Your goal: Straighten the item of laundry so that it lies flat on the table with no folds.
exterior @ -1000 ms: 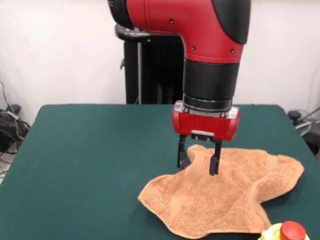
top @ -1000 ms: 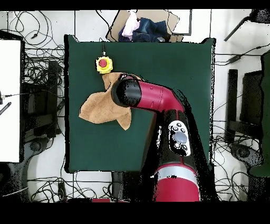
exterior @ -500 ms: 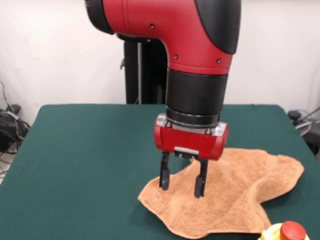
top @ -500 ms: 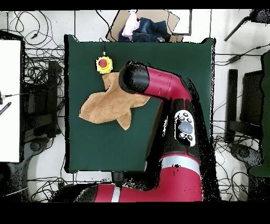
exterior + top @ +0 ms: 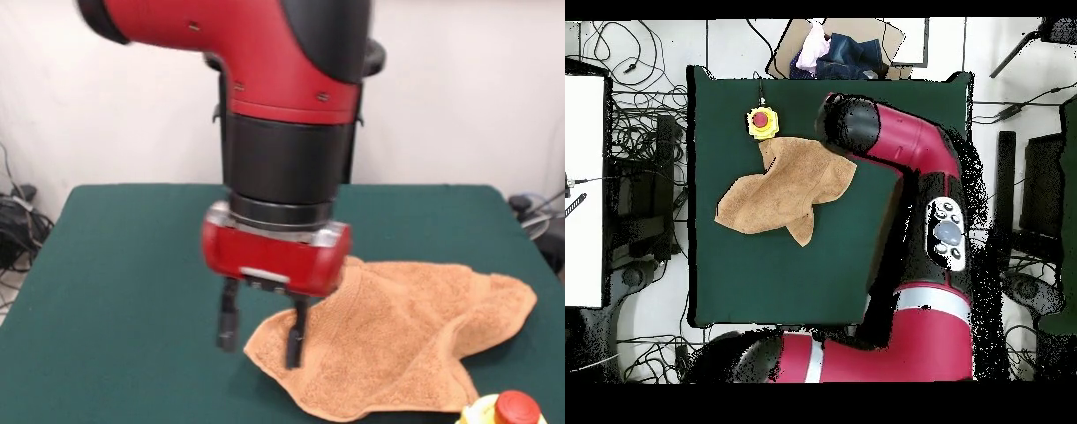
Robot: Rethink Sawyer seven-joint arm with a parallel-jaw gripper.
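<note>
Sliding off the towel's middle over the last second, the gripper (image 5: 262,340) now hangs with fingers apart and empty, straddling the cloth's tip: 1 finger over bare worktop (image 5: 124,265), the other at the towel's (image 5: 406,331) hem. Everything else of the crumpled towel stretches away to the front view's right, toward the red-and-yellow button (image 5: 505,412), so a pull probably runs opposite.
</note>
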